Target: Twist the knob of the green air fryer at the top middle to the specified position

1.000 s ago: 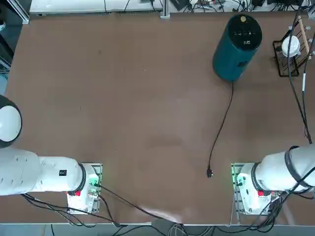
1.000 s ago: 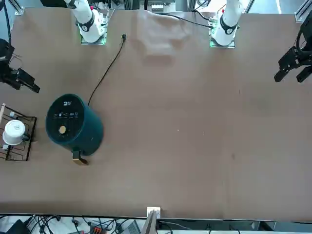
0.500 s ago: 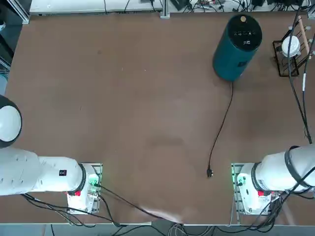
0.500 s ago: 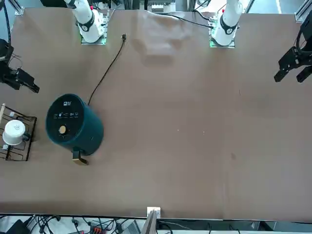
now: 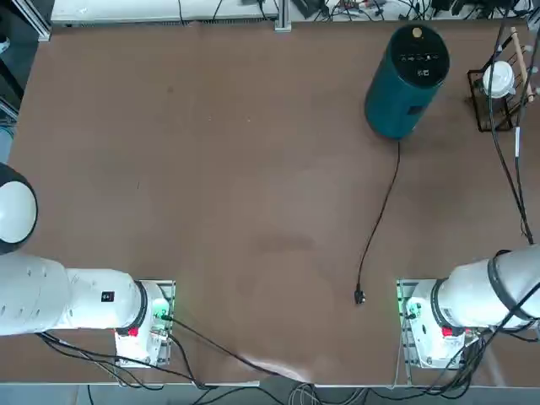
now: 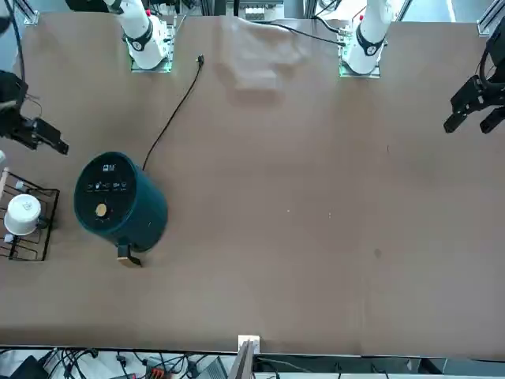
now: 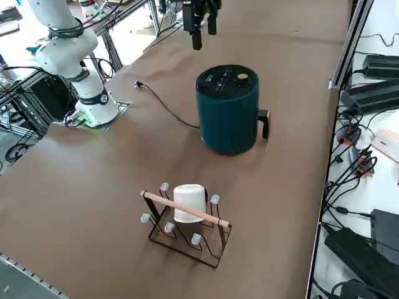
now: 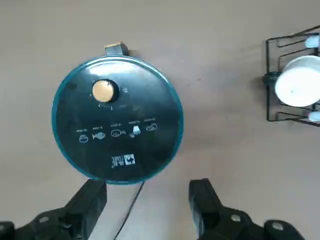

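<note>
Now the right end effector (image 8: 148,186), its fingers wide apart, has come slightly closer to the green air fryer (image 5: 398,97) on the far tabletop (image 5: 236,211), so aligning above the knob (image 8: 103,91) seems next.

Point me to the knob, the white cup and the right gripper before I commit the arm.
Knob (image 8: 103,91): right wrist view, middle of its tan-gold face.
White cup (image 7: 189,204): right side view, side wall.
Right gripper (image 8: 148,197): right wrist view, midway between its open fingertips.
</note>
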Controlling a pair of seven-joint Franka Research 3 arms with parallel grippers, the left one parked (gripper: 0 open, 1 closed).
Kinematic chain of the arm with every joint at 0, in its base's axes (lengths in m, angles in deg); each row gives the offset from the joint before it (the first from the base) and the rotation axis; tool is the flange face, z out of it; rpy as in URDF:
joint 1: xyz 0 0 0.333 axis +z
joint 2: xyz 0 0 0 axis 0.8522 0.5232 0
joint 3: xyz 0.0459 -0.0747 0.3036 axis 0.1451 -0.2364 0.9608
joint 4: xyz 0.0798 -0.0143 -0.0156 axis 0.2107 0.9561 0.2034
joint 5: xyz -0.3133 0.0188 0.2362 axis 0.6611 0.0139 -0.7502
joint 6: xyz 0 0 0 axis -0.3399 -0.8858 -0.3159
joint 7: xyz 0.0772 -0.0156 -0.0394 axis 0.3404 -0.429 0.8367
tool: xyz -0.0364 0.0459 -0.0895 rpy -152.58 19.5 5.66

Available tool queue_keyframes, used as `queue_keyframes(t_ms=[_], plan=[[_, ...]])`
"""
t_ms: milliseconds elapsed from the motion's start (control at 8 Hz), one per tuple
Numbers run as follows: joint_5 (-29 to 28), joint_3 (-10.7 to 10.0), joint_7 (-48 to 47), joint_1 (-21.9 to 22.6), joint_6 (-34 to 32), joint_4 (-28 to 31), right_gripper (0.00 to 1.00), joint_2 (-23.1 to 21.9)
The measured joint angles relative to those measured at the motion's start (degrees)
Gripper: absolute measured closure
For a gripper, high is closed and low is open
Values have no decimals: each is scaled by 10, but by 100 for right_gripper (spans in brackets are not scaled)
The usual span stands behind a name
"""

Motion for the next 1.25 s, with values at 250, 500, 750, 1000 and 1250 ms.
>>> queue_keyframes(t_ms=[250, 500, 750, 1000, 1250], plan=[[0, 2, 35, 3, 39, 2, 0, 38], [0, 3, 64, 7, 72, 2, 0, 66], [8, 5, 68, 28, 104, 2, 0, 86], [10, 6, 67, 46, 123, 2, 0, 106], [11, 5, 67, 49, 138, 2, 0, 123]])
